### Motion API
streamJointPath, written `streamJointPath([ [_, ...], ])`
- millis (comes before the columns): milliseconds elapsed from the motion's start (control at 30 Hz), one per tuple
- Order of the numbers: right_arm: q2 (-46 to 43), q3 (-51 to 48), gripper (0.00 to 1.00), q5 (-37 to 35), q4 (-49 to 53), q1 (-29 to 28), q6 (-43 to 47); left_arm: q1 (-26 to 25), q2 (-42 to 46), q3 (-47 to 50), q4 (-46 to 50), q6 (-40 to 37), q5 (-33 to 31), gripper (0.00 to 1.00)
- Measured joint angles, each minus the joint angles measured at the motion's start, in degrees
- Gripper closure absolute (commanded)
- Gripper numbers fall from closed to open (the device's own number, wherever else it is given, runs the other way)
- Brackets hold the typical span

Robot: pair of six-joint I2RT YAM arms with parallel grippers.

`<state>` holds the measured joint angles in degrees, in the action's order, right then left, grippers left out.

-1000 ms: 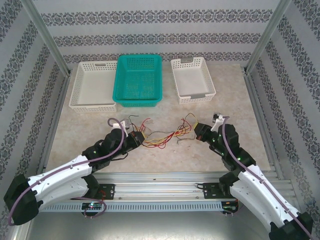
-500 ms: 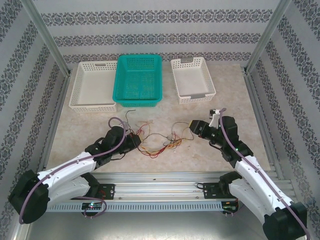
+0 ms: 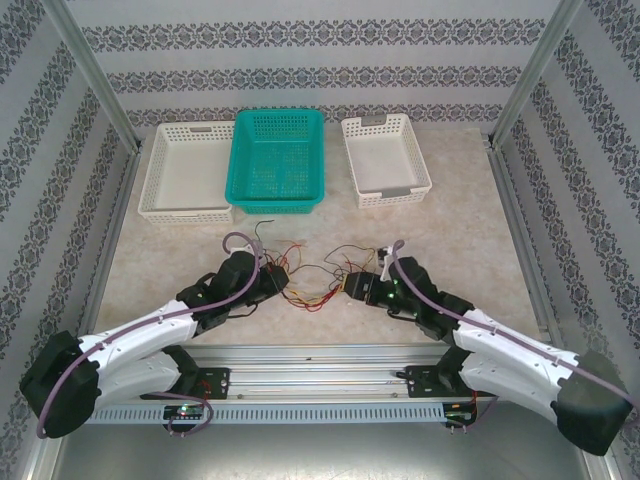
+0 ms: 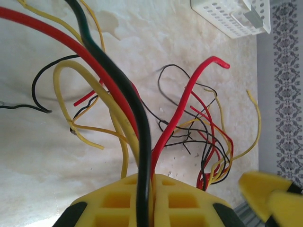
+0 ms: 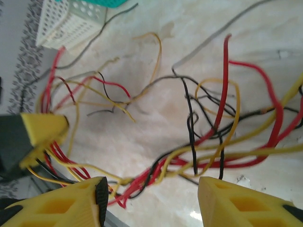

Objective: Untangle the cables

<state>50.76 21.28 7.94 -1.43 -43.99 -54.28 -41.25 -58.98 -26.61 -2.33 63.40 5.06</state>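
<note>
The cables (image 3: 318,284) are a loose tangle of thin red, yellow and black wires on the table between my two grippers. My left gripper (image 3: 274,280) is at the tangle's left end. In the left wrist view its yellow jaws (image 4: 152,191) are shut on a bundle of the cables (image 4: 142,142): one black, one red and a yellow strand. My right gripper (image 3: 354,285) is at the tangle's right end. Its fingers stand apart in the right wrist view (image 5: 151,201), with the cables (image 5: 199,146) lying on the table just beyond the fingertips, none pinched.
Three baskets stand at the back: a white one (image 3: 150,170) on the left, a teal one (image 3: 277,205) in the middle, a white one (image 3: 385,190) to the right. A metal rail (image 3: 320,355) runs along the table's near edge.
My right gripper has opened, let go of the cables and moved left and nearer, low beside the tangle. The left gripper has hardly moved sideways, still shut. The tangle has gone slack.
</note>
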Motion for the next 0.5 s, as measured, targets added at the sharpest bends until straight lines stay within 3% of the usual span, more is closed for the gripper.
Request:
streamJointPath([
  [100, 1.6, -0.6, 0.5, -3.7, -1.8, -2.6, -1.7, -0.5, 0.7, 0.0, -0.9, 1.5, -2.2, 1.0],
  [500, 15.1, -3.1, 0.54, -9.9, -14.6, -3.2, -5.6, -4.3, 0.1, 1.0, -7.6, 6.2, -6.1, 1.0],
])
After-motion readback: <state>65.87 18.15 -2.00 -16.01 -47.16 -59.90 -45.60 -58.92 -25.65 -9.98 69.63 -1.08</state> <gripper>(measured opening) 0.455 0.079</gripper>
